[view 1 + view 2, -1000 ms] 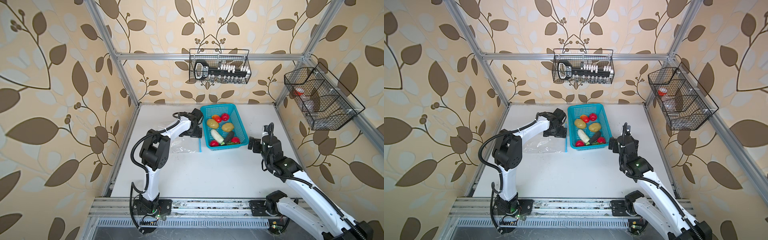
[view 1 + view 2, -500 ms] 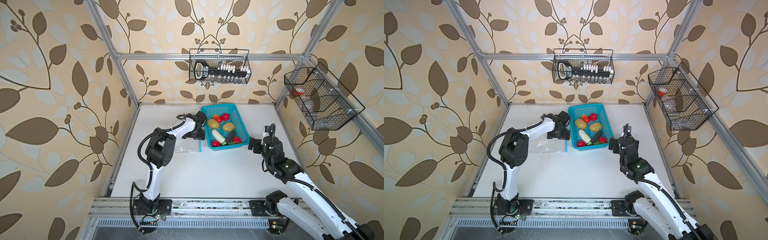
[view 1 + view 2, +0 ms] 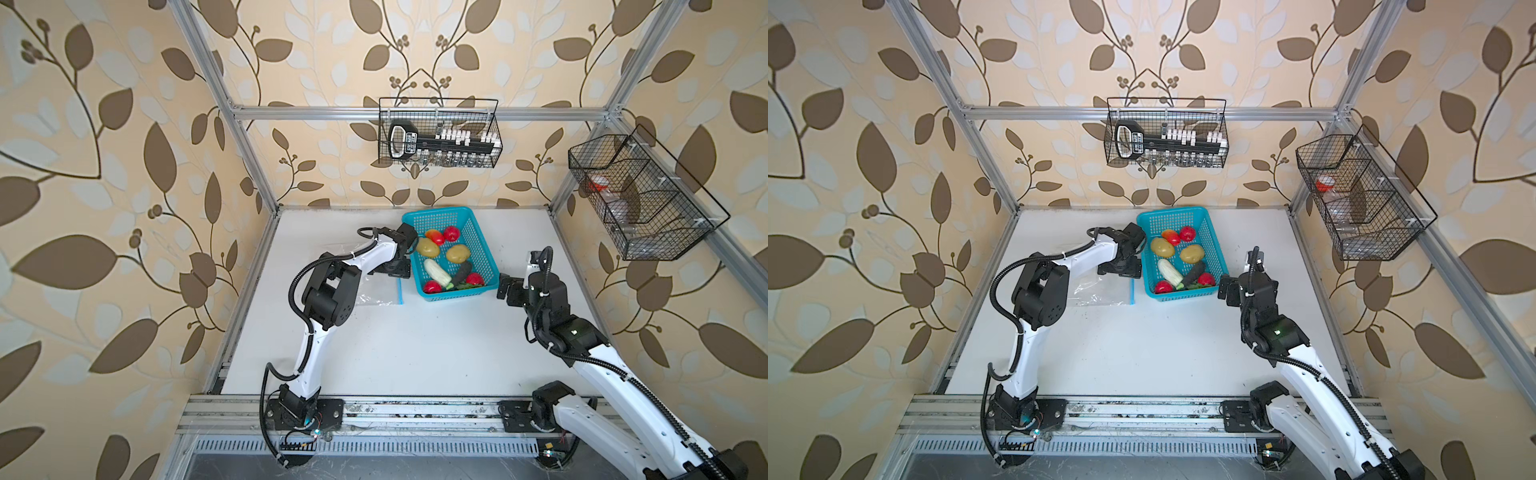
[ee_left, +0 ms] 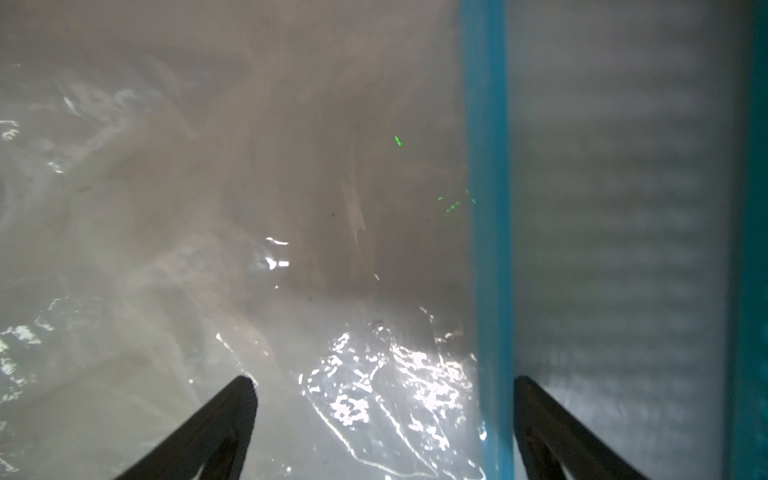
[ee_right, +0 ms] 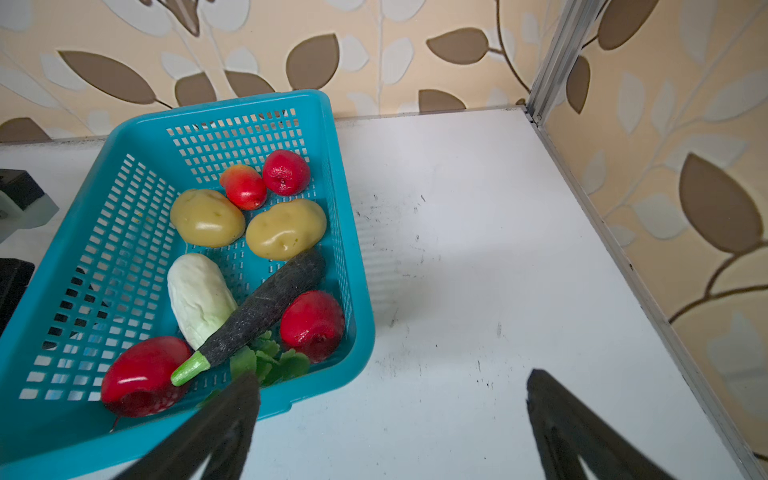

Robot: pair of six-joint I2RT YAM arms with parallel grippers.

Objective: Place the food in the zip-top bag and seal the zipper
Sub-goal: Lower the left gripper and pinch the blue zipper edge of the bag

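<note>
Left arm (image 3: 309, 357) and right arm (image 3: 623, 386), white link shells, black joint housings, black corrugated cable conduits (image 3: 292, 291) tied with white clips, black base mounts (image 3: 329, 410), green indicator light (image 3: 1276, 331) on right forearm, left gripper (image 4: 383, 380) with tapered matte-black fingers (image 4: 216, 428).

Turquoise perforated basket (image 5: 224, 106); tan potatoes (image 5: 207, 223); red fruits (image 5: 312, 324); white vegetable (image 5: 198, 297); black eggplant (image 5: 266, 305); clear bag (image 4: 291, 249), blue zipper (image 4: 488, 208).

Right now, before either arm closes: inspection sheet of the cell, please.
Surface: white table, scuffed.
Job's things: food all in turquoise basket; zip-top bag flat beside it, looks empty; zipper edge toward basket.
Clutter: nothing seen.
Pincers: left pincer open over bag at zipper; right pincer open beside basket, holding nothing.
Cables: black hoses looped along both arms.
Surroundings: back-wall wire basket, side-wall wire basket, leaf wallpaper.
</note>
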